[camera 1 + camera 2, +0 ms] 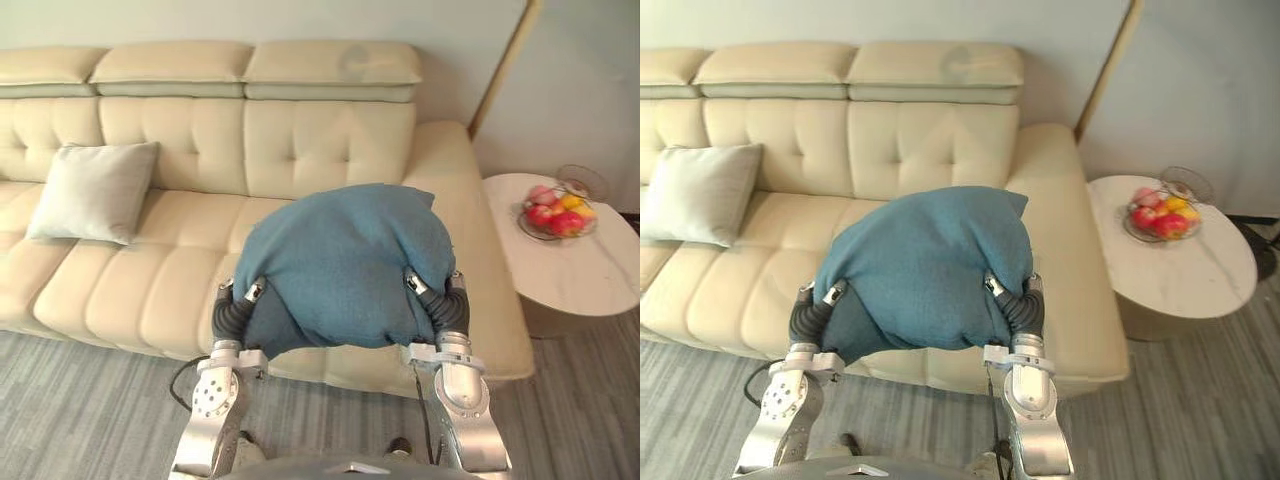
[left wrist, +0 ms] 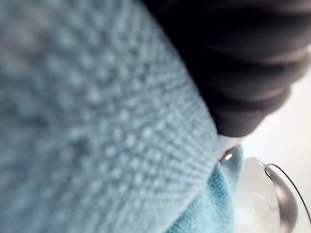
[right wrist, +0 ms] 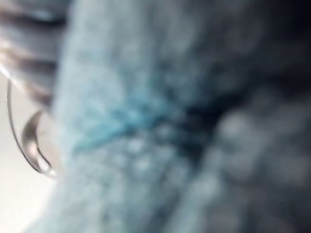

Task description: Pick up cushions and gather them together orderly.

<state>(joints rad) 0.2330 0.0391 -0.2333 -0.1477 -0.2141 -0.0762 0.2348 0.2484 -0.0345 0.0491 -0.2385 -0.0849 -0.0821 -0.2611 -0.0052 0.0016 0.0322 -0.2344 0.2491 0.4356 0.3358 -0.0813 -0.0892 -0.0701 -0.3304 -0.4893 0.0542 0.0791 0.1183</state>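
1. Blue cushion [image 1: 345, 265], nearest the head camera, is held up in the air between the 2 hands, in front of the right-hand seat of the sofa [image 1: 330, 140]. Its knitted cover sags and bulges, and it hides part of that seat and of the sofa's front edge.
2. Left hand [image 1: 238, 305] presses against the cushion's lower left side. Its dark ribbed cover shows, and so do its silver fingertips, which pinch the cushion's side between them.
3. Right hand [image 1: 442, 298] meets the cushion's lower right side in the same way.
4. Both wrist views are pressed against blue weave, too blurred to make out any grasp.
5. Pale grey cushion [image 1: 95, 190] leans against the backrest towards the sofa's left end, well apart from the blue one.
6. Cream and tufted, the sofa is cut off at the left edge.
7. Round white side table [image 1: 1200, 275] stands just beside the sofa's right arm and carries a fruit bowl [image 1: 1158, 215] of red and yellow fruit.
8. Grey striped carpet [image 1: 80, 400] covers the floor.
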